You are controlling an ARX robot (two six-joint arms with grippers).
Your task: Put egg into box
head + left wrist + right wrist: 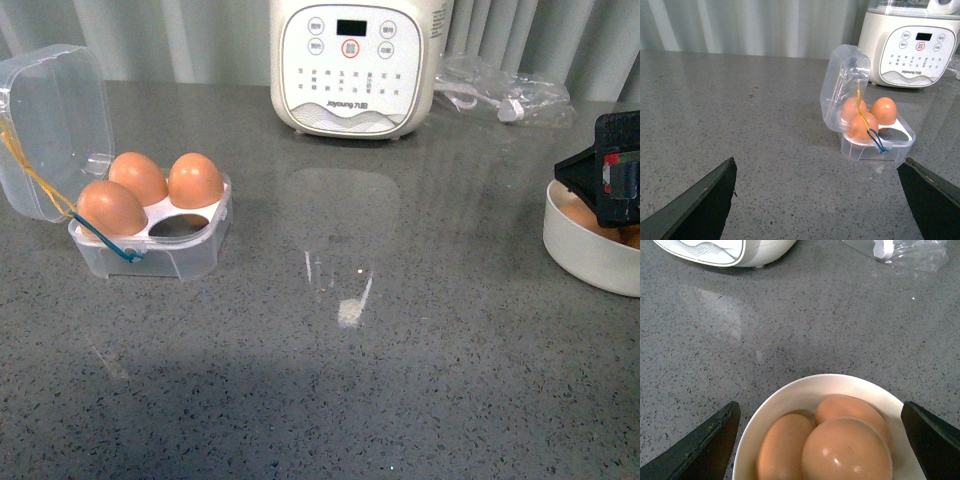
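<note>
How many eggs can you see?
6. In the open box: front-left egg, back-left egg, back-right egg. Three more eggs lie piled in the white bowl; others could hide underneath.

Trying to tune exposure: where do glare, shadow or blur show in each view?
Front view: glare streaks on the table, the cooker mirrored in it, a shadow along the near edge. Left wrist view: evenly lit, box sharp. Right wrist view: small highlights on the nearest egg, no blur.
</note>
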